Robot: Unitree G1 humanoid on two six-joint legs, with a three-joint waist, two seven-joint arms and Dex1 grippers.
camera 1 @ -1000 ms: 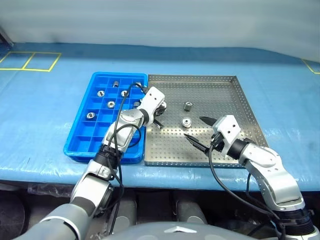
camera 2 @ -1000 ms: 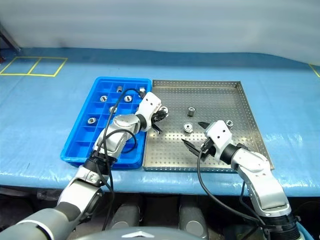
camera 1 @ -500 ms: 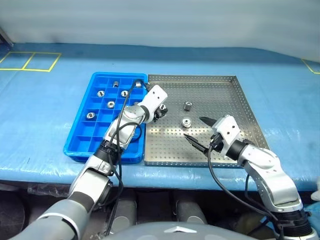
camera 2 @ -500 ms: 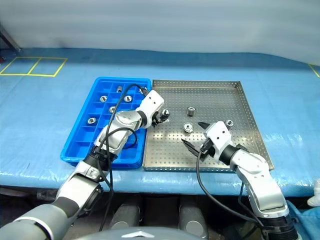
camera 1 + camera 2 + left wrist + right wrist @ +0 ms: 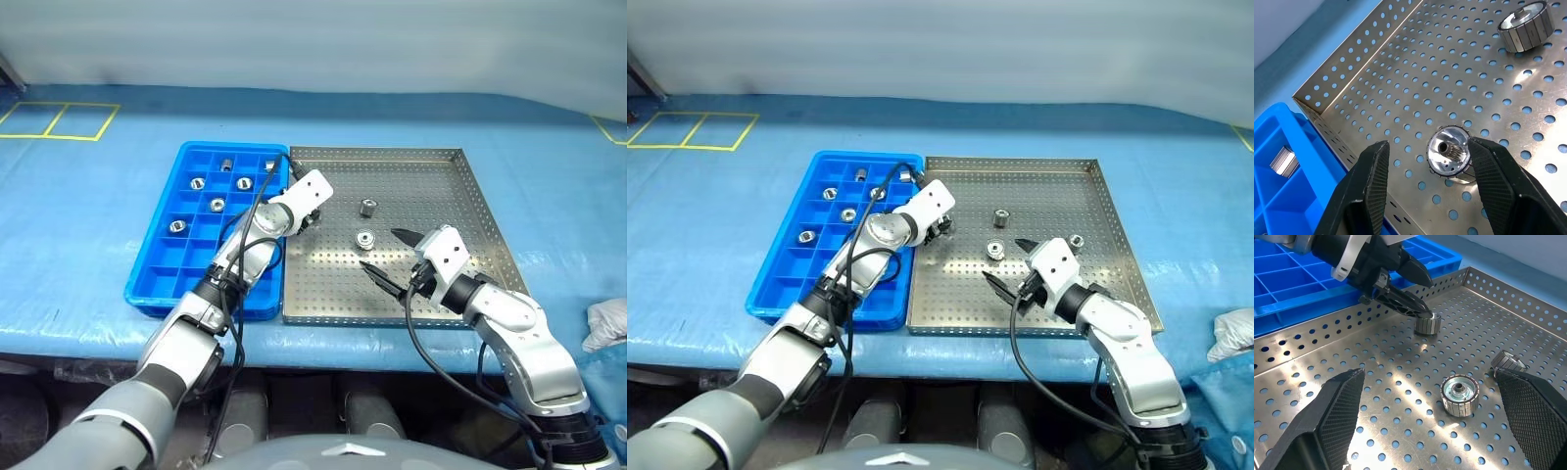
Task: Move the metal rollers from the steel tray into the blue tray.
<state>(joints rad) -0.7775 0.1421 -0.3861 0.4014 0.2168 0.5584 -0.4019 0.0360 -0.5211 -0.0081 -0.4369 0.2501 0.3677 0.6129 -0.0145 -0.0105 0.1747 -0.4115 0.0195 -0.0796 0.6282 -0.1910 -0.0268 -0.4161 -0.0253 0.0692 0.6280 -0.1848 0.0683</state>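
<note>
The steel tray lies to the right of the blue tray, and the two touch. Several metal rollers lie in the blue tray's far compartments. In the steel tray one roller stands upright and another lies flat. A further roller stands near the tray's left rim. My left gripper is open around it, one finger on each side, the roller close to one finger. My right gripper hovers open over the tray's near middle, holding nothing.
One more roller lies just behind my right gripper. The table is covered in blue cloth, with yellow tape squares at the far left. A white crumpled thing shows at the right edge.
My left gripper has rolled, reached slightly farther into the steel tray and opened around the roller by the left rim. The right arm has kept still. The white thing has appeared at the right edge.
</note>
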